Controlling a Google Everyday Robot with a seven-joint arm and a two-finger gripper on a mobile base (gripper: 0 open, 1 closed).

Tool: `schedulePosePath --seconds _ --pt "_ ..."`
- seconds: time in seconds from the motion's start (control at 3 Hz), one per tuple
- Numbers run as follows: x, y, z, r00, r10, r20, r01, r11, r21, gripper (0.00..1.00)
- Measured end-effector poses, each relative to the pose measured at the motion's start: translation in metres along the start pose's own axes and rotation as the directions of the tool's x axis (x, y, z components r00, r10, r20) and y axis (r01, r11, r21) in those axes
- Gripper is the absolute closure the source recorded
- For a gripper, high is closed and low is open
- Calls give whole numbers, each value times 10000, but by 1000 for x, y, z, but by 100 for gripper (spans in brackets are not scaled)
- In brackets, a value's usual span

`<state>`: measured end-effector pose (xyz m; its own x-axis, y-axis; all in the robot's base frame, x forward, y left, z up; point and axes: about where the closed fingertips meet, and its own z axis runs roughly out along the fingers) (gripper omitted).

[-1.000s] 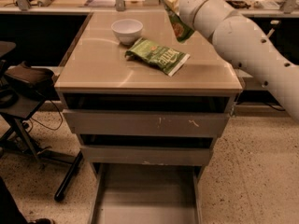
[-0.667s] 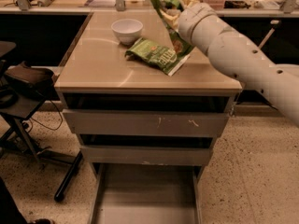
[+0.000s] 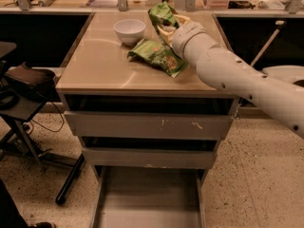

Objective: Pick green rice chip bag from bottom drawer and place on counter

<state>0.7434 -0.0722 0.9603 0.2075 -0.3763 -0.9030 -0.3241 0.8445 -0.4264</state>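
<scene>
The green rice chip bag (image 3: 162, 14) is held upright above the back middle of the beige counter (image 3: 95, 70). My gripper (image 3: 167, 31) is shut on the bag's middle part, and my white arm reaches in from the right. The bag hangs over the right end of a flatter darker-green bag (image 3: 154, 55) that lies on the counter. The bottom drawer (image 3: 149, 205) is pulled out at the foot of the cabinet, and its grey floor shows nothing on it.
A white bowl (image 3: 129, 31) stands on the counter, left of the held bag. Two slightly open grey drawers are below the counter. A black chair and stand (image 3: 23, 80) are at the left. A shelf with clutter runs behind the counter.
My arm has moved down with the green bag, above the flat bag.
</scene>
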Motion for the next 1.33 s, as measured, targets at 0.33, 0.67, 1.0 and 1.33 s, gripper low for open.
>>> schedulePosePath --seconds 0.33,0.67,1.0,1.33 --pt "1 0 1 9999 121 -34 -121 9999 26 81" --pt "1 0 1 9999 121 -33 -121 9999 26 58" --pt "1 0 1 9999 121 -33 -121 9999 26 35" --pt "1 0 1 9999 121 -33 -121 9999 25 11"
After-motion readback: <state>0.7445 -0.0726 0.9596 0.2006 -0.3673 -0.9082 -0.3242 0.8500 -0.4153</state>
